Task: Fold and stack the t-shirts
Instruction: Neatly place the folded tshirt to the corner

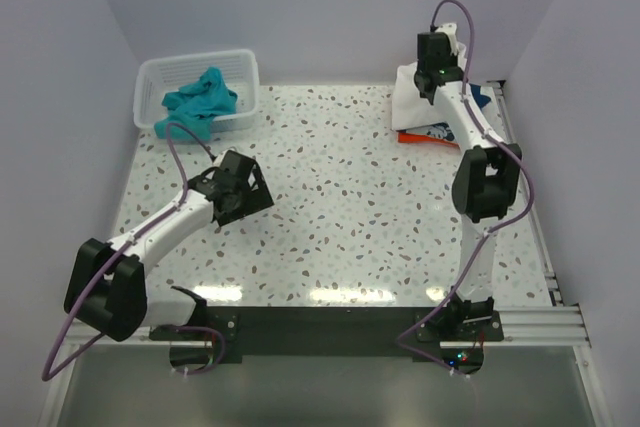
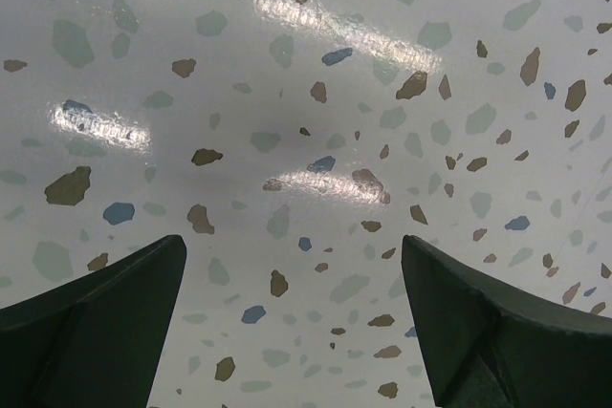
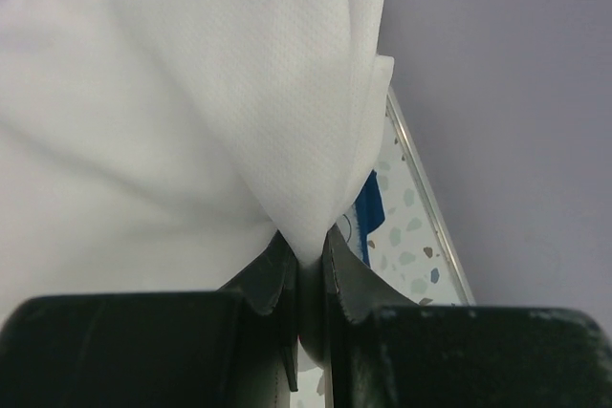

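White t-shirt (image 1: 408, 99), upper right of the top view, pinched by the right gripper (image 3: 308, 260); teal t-shirt (image 1: 203, 97) in the basket (image 1: 200, 55), upper left; left gripper (image 2: 292, 255) spread wide above the speckled worktop (image 1: 350, 217).

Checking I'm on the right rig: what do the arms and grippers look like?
Both arms match: the left arm and right arm have white links with bulky black joint housings, and a thin purple cable loops along each. The left gripper and right gripper have dark, wedge-shaped fingers.
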Controlling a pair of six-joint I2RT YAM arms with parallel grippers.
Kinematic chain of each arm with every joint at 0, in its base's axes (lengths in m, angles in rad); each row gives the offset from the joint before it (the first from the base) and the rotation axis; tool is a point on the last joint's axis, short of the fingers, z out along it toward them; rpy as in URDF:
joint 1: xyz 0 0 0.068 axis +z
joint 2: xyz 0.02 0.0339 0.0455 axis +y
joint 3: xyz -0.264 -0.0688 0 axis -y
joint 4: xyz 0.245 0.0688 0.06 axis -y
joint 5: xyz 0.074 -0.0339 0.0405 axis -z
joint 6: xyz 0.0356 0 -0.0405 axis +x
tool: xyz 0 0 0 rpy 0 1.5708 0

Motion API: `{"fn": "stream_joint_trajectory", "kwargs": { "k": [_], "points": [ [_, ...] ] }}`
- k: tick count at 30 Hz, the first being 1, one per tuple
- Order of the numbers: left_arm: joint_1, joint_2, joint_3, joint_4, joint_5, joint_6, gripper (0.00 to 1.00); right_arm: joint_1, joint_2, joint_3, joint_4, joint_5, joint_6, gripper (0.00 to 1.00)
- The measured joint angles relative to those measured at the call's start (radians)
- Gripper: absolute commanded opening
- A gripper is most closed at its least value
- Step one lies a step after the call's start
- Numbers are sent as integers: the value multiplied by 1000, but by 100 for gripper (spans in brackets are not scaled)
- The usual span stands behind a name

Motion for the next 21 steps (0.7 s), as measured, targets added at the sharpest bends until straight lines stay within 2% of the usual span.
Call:
{"fn": "stream_joint_trajectory", "kwargs": {
  "k": [21],
  "points": [
    [2,17,2,4,16,0,100,-117,0,-108,-51,-121,145,0]
  ]
}}
